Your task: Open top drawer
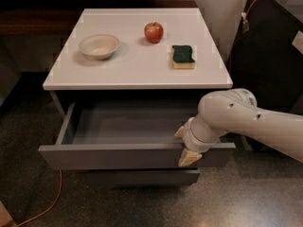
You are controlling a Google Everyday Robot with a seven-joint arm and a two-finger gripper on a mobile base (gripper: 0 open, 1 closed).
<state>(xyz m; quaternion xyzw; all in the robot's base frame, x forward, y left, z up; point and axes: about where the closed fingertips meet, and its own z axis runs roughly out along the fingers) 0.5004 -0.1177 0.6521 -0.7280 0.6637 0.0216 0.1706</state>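
Observation:
The top drawer (118, 156) is a wide grey drawer pulled well out from under the white tabletop (137, 65), and its empty grey interior (128, 124) shows. My gripper (184, 145) sits at the right part of the drawer's front. It is open and straddles the front's top edge. One tan fingertip (180, 133) is inside the drawer and the other fingertip (189, 158) hangs outside the front. The white arm (246, 119) reaches in from the right.
On the tabletop stand a pale bowl (98, 46), a red apple (153, 32) and a green-and-yellow sponge (182, 56). A lower drawer front (142, 178) shows beneath. An orange cable (49, 205) lies on the floor at the left. Dark equipment (274, 46) stands at the right.

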